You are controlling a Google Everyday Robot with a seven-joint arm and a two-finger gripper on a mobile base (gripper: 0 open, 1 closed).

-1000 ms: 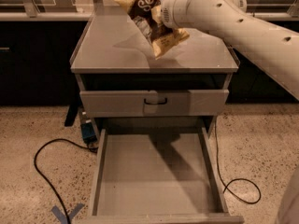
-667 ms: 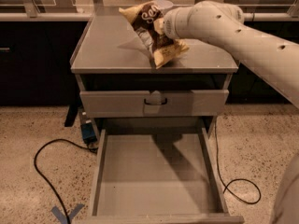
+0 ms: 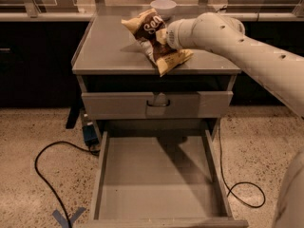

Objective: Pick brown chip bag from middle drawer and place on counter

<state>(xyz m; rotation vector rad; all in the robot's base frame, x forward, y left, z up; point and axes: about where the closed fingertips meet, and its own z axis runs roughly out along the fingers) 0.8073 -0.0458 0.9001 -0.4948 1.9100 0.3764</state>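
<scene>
The brown chip bag, dark brown with cream-yellow ends and white script, is tilted over the counter. Its lower end touches the counter near the front edge. My gripper is at the end of the white arm that reaches in from the right. It is shut on the bag's right side and mostly hidden behind it. The middle drawer is pulled out wide below and holds nothing.
A white bowl stands at the back of the counter. The upper drawer face with a loop handle is closed. Black cables lie on the floor at left and right. Blue tape marks the floor.
The arm has lowered the bag and moved it slightly forward. The bag's lower end has come down from above the counter onto its top.
</scene>
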